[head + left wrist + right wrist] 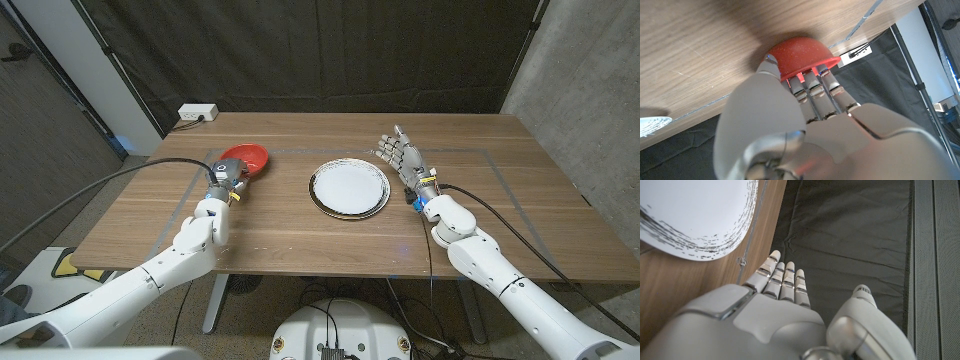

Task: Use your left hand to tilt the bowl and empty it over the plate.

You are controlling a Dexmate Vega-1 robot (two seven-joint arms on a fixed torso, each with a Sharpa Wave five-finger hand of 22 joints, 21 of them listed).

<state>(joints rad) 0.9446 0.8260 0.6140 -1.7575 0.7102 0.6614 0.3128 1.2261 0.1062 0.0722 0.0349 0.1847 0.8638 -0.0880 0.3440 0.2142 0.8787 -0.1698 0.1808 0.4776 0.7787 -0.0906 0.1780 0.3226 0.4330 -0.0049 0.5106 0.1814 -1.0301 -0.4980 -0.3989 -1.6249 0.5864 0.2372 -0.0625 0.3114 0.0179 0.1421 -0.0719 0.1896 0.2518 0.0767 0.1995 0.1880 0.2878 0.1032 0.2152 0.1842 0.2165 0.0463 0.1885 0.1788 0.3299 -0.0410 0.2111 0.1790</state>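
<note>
Left hand [224, 182] grips red bowl [246, 158] | right hand [404, 158] spread, empty | wooden table [300, 235] | black curtain [330, 50]

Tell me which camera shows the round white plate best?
The head view: the whole round white plate lies at the table's middle. The right wrist view catches part of it; the left wrist view only an edge.

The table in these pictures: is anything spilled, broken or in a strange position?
Nothing stands out. The red bowl sits on the table at the left hand, the white plate lies level and bare, and the right hand waits beside it with fingers apart.
</note>
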